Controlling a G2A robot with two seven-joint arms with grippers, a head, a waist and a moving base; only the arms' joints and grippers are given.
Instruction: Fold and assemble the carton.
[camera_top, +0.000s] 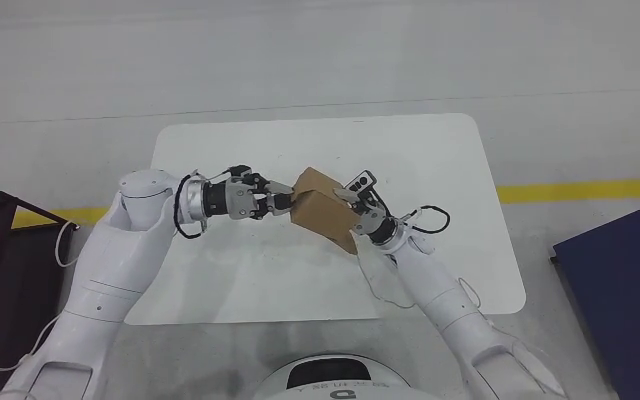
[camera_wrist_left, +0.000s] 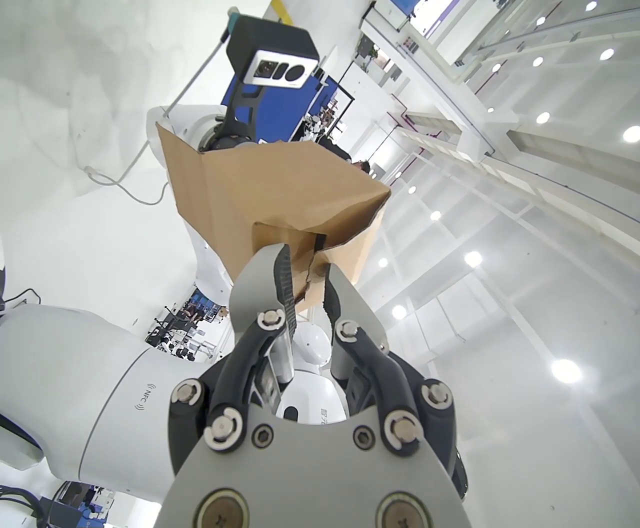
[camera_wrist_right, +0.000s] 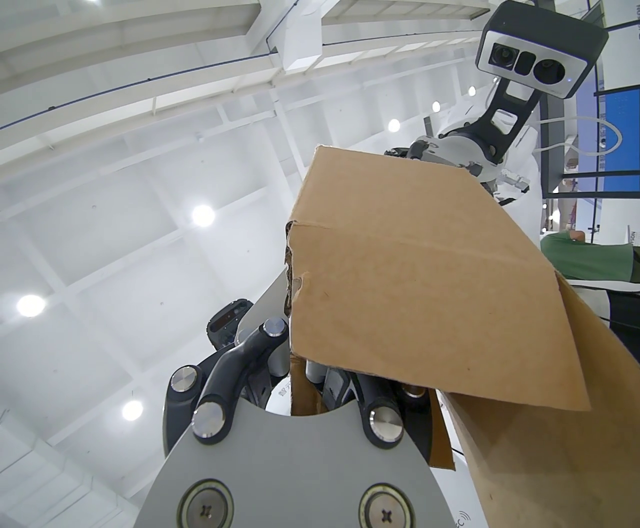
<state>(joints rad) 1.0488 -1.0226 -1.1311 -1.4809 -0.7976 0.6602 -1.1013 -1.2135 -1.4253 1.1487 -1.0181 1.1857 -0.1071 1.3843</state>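
Table (camera_top: 440, 160): carton (camera_top: 322, 205) held over it.
Left gripper (camera_wrist_left: 305, 280): clamped on carton's edge, likely steadying it for folding.
Right gripper (camera_top: 357, 208): opposite end; open or closed, cannot tell.

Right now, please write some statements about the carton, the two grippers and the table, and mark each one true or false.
1. The carton sits between the left gripper and the right gripper. True.
2. The carton is a flat, unfolded sheet. False: it is opened into a box shape.
3. The left gripper's fingers pinch an edge of the carton. True.
4. The table is black. False: it is white.
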